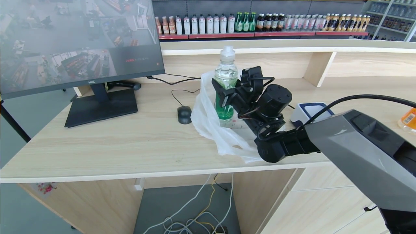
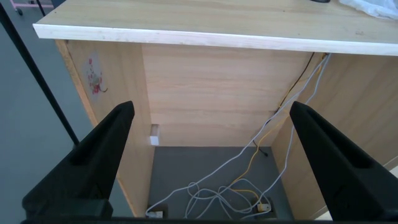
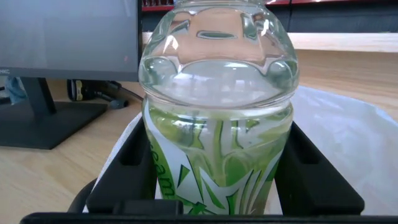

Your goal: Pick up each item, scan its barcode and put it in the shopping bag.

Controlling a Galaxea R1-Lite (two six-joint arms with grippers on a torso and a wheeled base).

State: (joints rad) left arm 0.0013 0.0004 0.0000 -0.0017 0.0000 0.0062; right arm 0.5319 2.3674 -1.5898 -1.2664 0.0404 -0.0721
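Shop shelves behind, pale wooden desk (image 1: 130,139) up front, and the white shopping bag (image 1: 208,123) slumps open on it. The green-labelled bottle (image 1: 226,74) is held upright above it, full of clear drink. The right gripper (image 1: 227,97) has its fingers clamped round the bottle's waist. The left gripper (image 2: 211,155) hangs out beyond the desk edge, fingers spread, holding nothing. The danger: let go on that limp plastic and the tall bottle may topple.

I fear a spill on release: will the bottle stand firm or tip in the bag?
The bottle is tall and narrow, so probably tips easily. It looks full, likely heavy. The shopping bag is thin film, likely giving no support.
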